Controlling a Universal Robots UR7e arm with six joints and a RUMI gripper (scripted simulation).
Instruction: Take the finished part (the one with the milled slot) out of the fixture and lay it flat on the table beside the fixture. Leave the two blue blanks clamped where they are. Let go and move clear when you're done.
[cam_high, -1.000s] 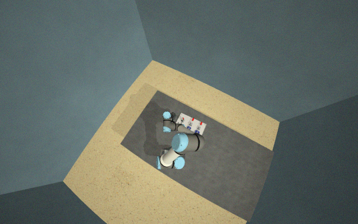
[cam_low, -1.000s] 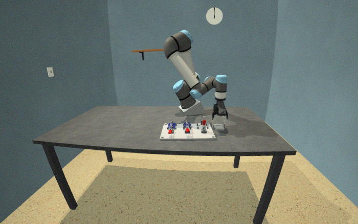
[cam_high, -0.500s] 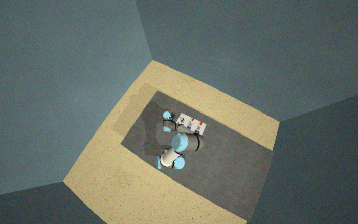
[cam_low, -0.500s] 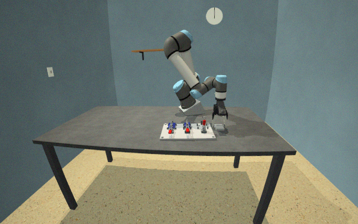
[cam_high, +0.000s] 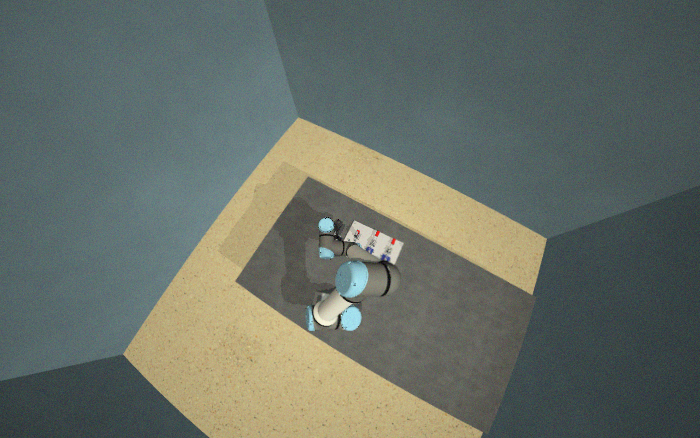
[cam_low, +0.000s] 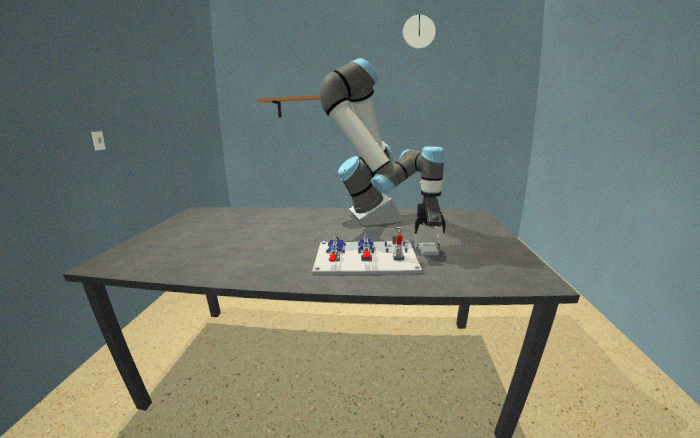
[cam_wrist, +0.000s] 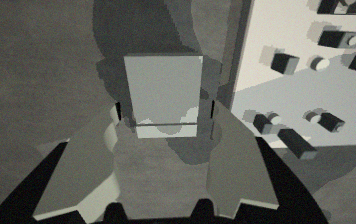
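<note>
Wide enough to clear the part, with nothing gripped: the tool (cam_high: 338, 226) (cam_low: 428, 244) (cam_wrist: 166, 102), jaws partly open, a gap showing on each side in the wrist view. Between the fingertips and low, out of the fixture (cam_high: 366, 231) (cam_low: 351, 266) (cam_wrist: 270, 30) and near its side edge: the finished part (cam_low: 428, 249) (cam_wrist: 165, 90), broad face up, apparently flat on the table (cam_high: 438, 335) (cam_low: 206, 247) (cam_wrist: 40, 100). Full contact underneath perhaps, but hard to confirm from such small, grainy detail; slot likewise hard to make out.

Main risk from here: dragging or tipping the part on the way up, through a finger brushing its side in so slim a clearance. Next: catching the fixture's edge, through opening too wide or drifting sideways while low. Best answer, by judgement: a little more opening if needed, then straight up and well clear before any sideways travel.

By count: one finished part, one fixture, one table, one tool with two fingers. Two blue blanks, first (cam_high: 386, 257) (cam_low: 336, 245) and second (cam_high: 370, 249) (cam_low: 366, 245), both seated at their clamps. Three red clamp handles: two low by the blanks (cam_high: 393, 241) (cam_low: 332, 257), one raised at the vacated station (cam_low: 399, 239). Remaining, seemingly, only the retreat.

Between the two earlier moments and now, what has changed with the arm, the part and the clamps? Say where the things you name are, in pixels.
Nothing visibly changed: nothing moved, and nothing was taken hold of or let go. The part (cam_low: 428, 249) (cam_wrist: 165, 90) stayed on the table beside the fixture (cam_high: 367, 231) (cam_low: 351, 265) (cam_wrist: 275, 30), the gripper (cam_high: 338, 229) (cam_low: 427, 242) (cam_wrist: 166, 102) open around it, and the blue blanks (cam_high: 386, 257) (cam_low: 336, 245) stayed in place.
</note>
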